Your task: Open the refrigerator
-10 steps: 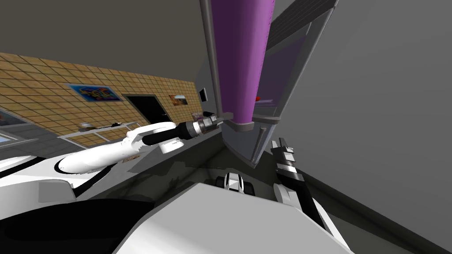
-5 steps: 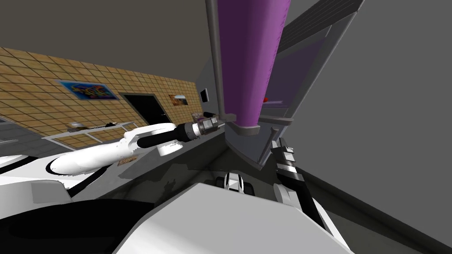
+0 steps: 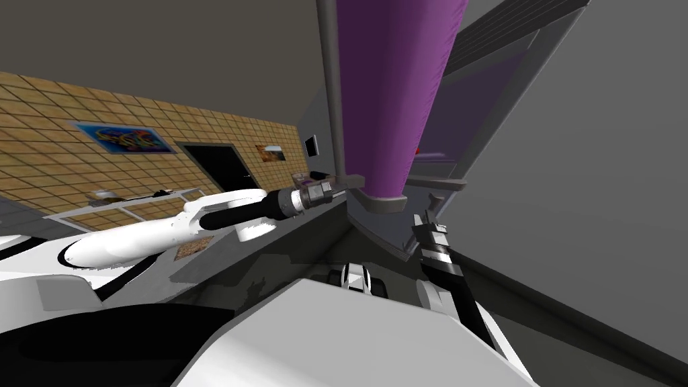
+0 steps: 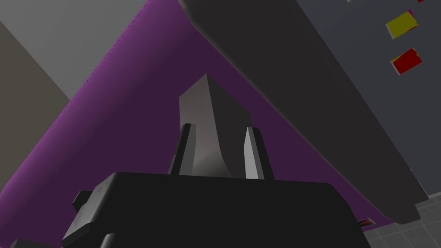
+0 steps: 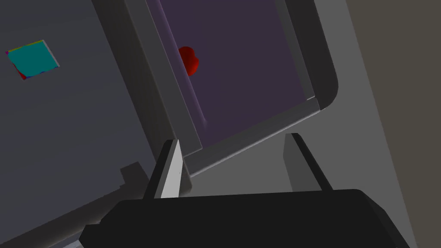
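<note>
On the far left runs a brown tiled wall with a colourful picture and a black doorway. From there the left arm reaches rightward to the refrigerator. The left gripper is clenched on the grey handle at the near edge of the door. In the left wrist view its fingers press both sides of the handle, which rises between them. The door's purple lining lies behind, and a yellow magnet and a red magnet sit on a grey face.

The door stands swung out from the cabinet, purple side toward the camera. To its right the purplish compartment is exposed. A small red object sits inside, far from the handle.

Right of the door's lower corner and nearer, the right gripper hangs apart from the door. It is released, its fingers spread with nothing between them, pointing at the compartment's lower frame. A teal magnet shows on a grey panel beside it.
</note>
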{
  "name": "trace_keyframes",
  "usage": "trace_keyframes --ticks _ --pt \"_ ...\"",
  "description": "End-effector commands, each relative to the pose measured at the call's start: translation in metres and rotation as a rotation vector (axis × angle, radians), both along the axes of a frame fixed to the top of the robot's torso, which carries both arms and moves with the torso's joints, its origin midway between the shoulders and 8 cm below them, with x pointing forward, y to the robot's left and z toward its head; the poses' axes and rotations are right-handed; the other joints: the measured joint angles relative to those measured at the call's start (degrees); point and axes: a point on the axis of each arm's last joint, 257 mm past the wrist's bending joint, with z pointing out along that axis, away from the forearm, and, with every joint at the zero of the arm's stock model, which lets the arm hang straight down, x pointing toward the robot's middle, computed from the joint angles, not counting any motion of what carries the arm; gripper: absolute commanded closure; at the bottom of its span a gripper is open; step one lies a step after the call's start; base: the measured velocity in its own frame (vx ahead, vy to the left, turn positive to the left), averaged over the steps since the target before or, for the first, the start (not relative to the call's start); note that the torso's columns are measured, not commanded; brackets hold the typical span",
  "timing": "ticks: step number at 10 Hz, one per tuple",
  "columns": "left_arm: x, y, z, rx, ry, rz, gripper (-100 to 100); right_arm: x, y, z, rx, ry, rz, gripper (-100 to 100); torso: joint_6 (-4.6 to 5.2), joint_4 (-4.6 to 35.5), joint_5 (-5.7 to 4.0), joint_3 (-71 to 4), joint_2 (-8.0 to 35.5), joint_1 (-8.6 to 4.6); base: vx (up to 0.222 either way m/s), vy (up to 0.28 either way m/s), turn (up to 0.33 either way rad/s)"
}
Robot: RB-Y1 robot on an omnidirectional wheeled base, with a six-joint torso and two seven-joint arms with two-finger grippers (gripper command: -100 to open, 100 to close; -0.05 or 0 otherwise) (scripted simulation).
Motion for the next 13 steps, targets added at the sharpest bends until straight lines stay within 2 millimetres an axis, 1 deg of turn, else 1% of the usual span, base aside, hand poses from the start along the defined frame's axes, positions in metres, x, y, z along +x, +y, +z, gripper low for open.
trace_keyframes --ticks 1,2,3,4,5,6,7,8,11,12,13 --pt "-0.004 -0.003 0.006 -0.003 -0.014 -0.02 100 0.0 0.0 0.0 0.0 0.0 0.0 0 -0.01 0.03 -0.07 -0.01 0.05 -0.34 -0.003 0.282 -0.044" --pt "-0.004 -0.003 0.006 -0.003 -0.014 -0.02 100 0.0 0.0 0.0 0.0 0.0 0.0 0 0.0 0.02 -0.1 0.12 0.16 -0.37 0.015 0.246 -0.033" --pt "-0.013 -0.008 0.006 -0.004 -0.012 -0.049 100 0.0 0.0 0.0 0.0 0.0 0.0 0 -0.01 0.0 -0.11 0.17 0.18 -0.52 0.008 0.267 -0.04" --pt "-0.013 -0.008 0.006 -0.004 -0.012 -0.049 100 0.0 0.0 0.0 0.0 0.0 0.0 0 0.0 0.0 -0.1 0.28 0.29 -0.4 0.015 0.233 -0.037" --pt "-0.022 -0.013 0.006 -0.005 -0.011 -0.078 100 0.0 0.0 0.0 0.0 0.0 0.0 0 -0.01 0.01 -0.09 0.33 0.35 -0.48 0.026 0.259 -0.049" --pt "-0.022 -0.013 0.006 -0.005 -0.011 -0.078 100 0.0 0.0 0.0 0.0 0.0 0.0 0 -0.01 0.02 -0.07 0.4 0.41 -0.34 0.035 0.256 -0.036" --pt "-0.025 -0.014 0.004 -0.005 -0.006 -0.085 100 0.0 0.0 0.0 0.0 0.0 0.0 0 -0.03 0.05 -0.05 0.34 0.38 -0.35 -0.002 0.11 -0.003" --pt "-0.031 -0.017 0.005 -0.007 -0.008 -0.108 100 0.0 0.0 0.0 0.001 0.0 0.0 0 0.01 -0.02 -0.19 0.43 0.44 -0.84 0.026 0.194 -0.098" --pt "-0.035 -0.019 0.005 -0.007 -0.009 -0.127 100 0.0 0.0 0.0 0.0 0.0 0.0 0 0.05 -0.01 -0.04 0.33 0.3 -0.24 0.05 0.228 -0.1" --pt "-0.039 -0.021 0.005 -0.008 -0.009 -0.146 100 0.0 0.0 0.0 0.0 0.0 0.0 0 0.03 0.0 -0.09 0.24 0.23 -0.45 0.065 0.257 -0.093" --pt "-0.039 -0.021 0.005 -0.008 -0.009 -0.146 100 0.0 0.0 0.0 0.0 0.0 0.0 0 0.07 -0.02 -0.13 0.15 0.16 -0.41 0.099 0.262 -0.079"
